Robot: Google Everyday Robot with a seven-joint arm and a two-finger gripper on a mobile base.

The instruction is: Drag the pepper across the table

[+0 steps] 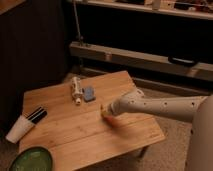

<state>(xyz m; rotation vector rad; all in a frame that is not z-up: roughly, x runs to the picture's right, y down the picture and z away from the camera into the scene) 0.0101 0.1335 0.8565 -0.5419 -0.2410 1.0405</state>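
The pepper (108, 119) is a small orange-red piece on the wooden table (75, 130), right of its middle. My gripper (111, 113) is at the end of the white arm that reaches in from the right. It is right at the pepper and hides most of it. Only an orange-red edge shows under and beside the gripper's tip.
A whitish bottle-like object (76, 90) and a small blue-grey block (89, 93) lie at the table's back middle. A white cup with a dark end (22, 127) lies at the left edge. A green bowl (30, 160) sits at the front left corner. A bench rail runs behind.
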